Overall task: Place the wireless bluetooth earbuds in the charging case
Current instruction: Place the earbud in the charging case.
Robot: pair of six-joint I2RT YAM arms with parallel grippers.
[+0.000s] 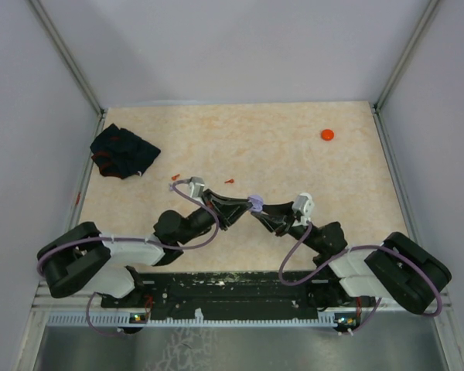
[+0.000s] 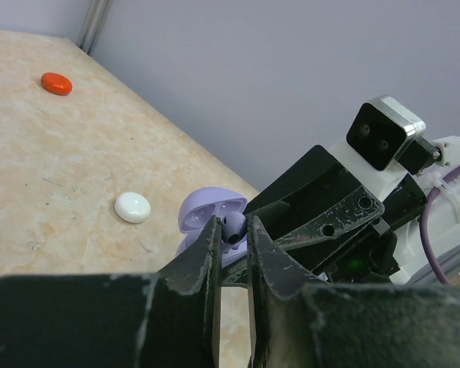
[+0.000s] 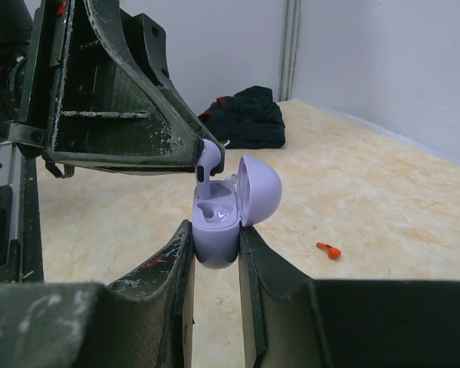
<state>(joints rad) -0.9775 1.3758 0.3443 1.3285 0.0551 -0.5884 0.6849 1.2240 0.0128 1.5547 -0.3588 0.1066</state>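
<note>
The pale purple charging case (image 3: 216,230) is held off the table with its lid (image 3: 259,190) open, and my right gripper (image 3: 215,239) is shut on its body. My left gripper (image 2: 231,234) is shut on a pale purple earbud (image 2: 234,225). In the right wrist view that earbud (image 3: 207,162) hangs stem down, its tip at the case's far well. From above, both grippers (image 1: 236,207) (image 1: 269,216) meet at the case (image 1: 255,202) mid-table. Two red earbuds (image 1: 175,177) (image 1: 230,182) lie on the table behind them.
A black cloth (image 1: 124,151) lies at the back left. A red disc (image 1: 327,134) sits at the back right. A white disc (image 2: 132,207) rests on the table near the case. Grey walls bound the table on three sides.
</note>
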